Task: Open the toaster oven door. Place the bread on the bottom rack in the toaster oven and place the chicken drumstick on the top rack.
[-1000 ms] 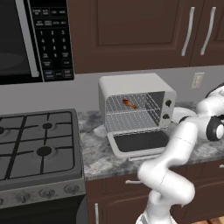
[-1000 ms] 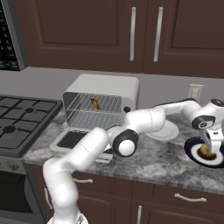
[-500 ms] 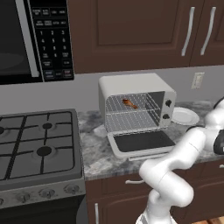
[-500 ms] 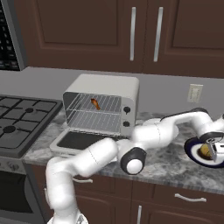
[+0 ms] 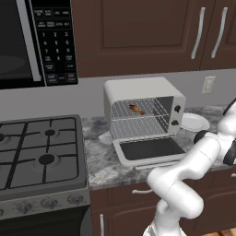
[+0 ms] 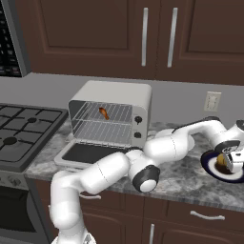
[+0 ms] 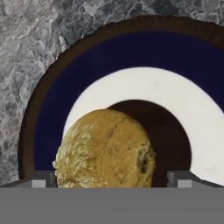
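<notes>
**Open gripper poised over the bread roll on the plate**

At the far left a black microwave (image 5: 32, 41) is mounted above a gas stove (image 5: 39, 156); white lettering is printed on its keypad, but it is too small to be read. No other brand or label can be made out.

In the middle, on the grey stone counter (image 6: 190, 176), the toaster oven (image 5: 143, 110) is seen with the toaster oven door (image 5: 150, 150) already dropped flat, so that both shelves are exposed for loading. The chicken drumstick (image 5: 136, 109) has been laid on the top rack (image 5: 138, 110), as the task requires. The bottom rack (image 5: 140, 128) is bare, and it is judged to be waiting for the bread.

To the right, well apart from the oven, a dark-rimmed plate (image 6: 212, 167) with a white ring around a dark brown centre is set on the counter, and the bread (image 7: 105, 148), a round golden roll, rests on it. The gripper (image 6: 229, 159) is held just above the roll with its jaws spread wide, one tip at either side of it, nothing being gripped. The posture is judged to be a straddle ahead of closing on the bread.
</notes>
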